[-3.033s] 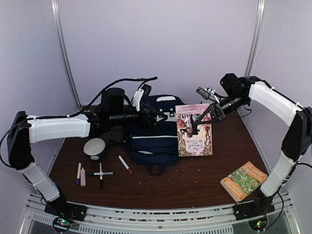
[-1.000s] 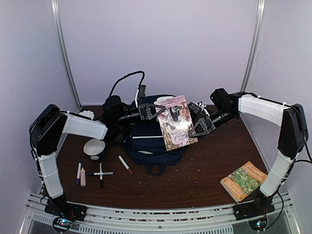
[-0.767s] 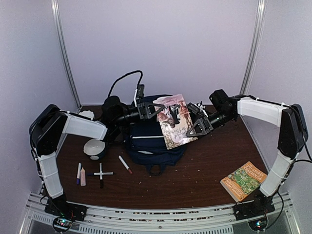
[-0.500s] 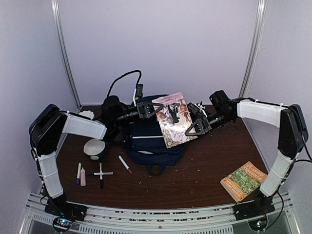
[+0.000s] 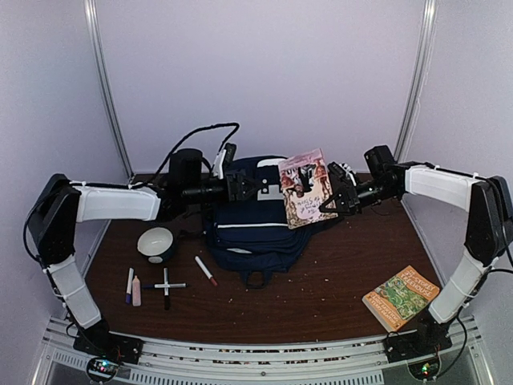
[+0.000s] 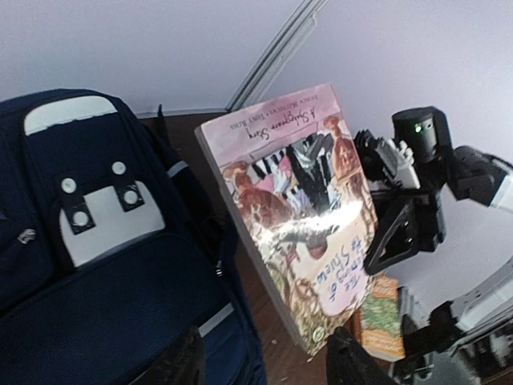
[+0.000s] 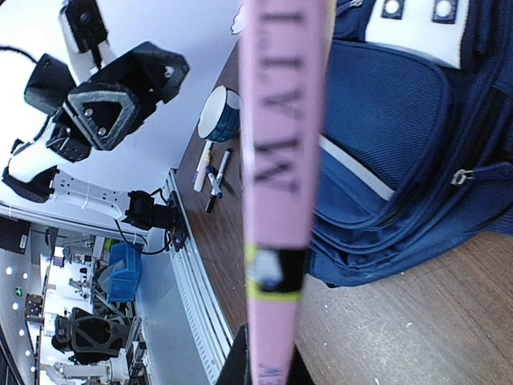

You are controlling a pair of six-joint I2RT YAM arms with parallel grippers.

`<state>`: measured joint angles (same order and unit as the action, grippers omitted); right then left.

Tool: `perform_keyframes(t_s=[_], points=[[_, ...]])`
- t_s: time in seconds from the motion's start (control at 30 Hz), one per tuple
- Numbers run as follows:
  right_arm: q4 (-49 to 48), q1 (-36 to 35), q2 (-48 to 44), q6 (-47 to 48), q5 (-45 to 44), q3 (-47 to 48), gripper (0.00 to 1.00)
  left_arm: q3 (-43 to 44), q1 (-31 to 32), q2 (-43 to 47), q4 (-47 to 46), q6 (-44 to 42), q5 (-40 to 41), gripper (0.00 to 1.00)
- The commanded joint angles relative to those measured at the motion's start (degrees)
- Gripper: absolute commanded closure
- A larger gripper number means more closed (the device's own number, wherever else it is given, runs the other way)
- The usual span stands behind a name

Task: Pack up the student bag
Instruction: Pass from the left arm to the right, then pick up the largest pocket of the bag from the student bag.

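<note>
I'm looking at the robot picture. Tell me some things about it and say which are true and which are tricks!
1. The right jaws grip the pink book. True.
2. The pink book lies flat on the table. False: it is held up off the table, by the bag.
3. The green book is inside the bag. False: it lies on the table, near the right arm's base.
4. The bowl stands on the table, left of the bag. True.
5. The left jaws hold the pink book too. False: they are open, apart from it, and hold nothing.
</note>
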<state>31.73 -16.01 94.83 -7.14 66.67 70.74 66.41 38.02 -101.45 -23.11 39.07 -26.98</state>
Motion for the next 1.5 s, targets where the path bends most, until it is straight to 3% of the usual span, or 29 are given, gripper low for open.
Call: perform_keyframes(t_s=[0.0, 0.27, 0.43, 0.63, 0.73, 0.93, 1.17, 1.3, 1.47], points=[[2.7, 3.1, -2.0, 1.9, -0.8, -0.6, 1.0, 4.8, 0.2, 6.3, 24.7, -24.3, 8.8, 0.46], [6.4, 5.3, -4.7, 7.0, -2.0, -2.3, 1.0, 11.3, 7.8, 5.0, 52.5, -55.8, 15.5, 0.48], [2.9, 5.9, -6.0, 4.8, -1.3, -4.3, 1.0, 19.1, 10.5, -2.4, 67.5, -60.5, 21.1, 0.56], [0.2, 6.1, -6.8, 3.2, -0.8, -6.2, 1.0, 18.6, 13.1, -4.5, 66.9, -63.7, 24.8, 0.58], [-0.9, 6.2, -7.6, 2.9, -0.6, -6.9, 1.0, 19.0, 14.8, -6.7, 66.9, -64.7, 30.6, 0.58], [-1.9, 6.3, -8.0, 2.3, 0.1, -7.7, 1.0, 20.7, 16.2, -10.5, 63.7, -64.1, 41.4, 0.69], [-4.7, 6.5, -8.8, 0.3, 0.3, -9.4, 1.0, 22.1, 17.0, -10.8, 61.5, -65.5, 40.3, 0.73], [-4.8, 6.7, -9.0, 0.2, 0.5, -9.5, 1.0, 21.8, 17.3, -10.1, 59.3, -65.6, 40.2, 0.63], [-5.2, 7.0, -8.9, -0.2, 0.7, -9.7, 1.0, 20.2, 17.3, -8.3, 56.8, -66.6, 37.9, 0.63]])
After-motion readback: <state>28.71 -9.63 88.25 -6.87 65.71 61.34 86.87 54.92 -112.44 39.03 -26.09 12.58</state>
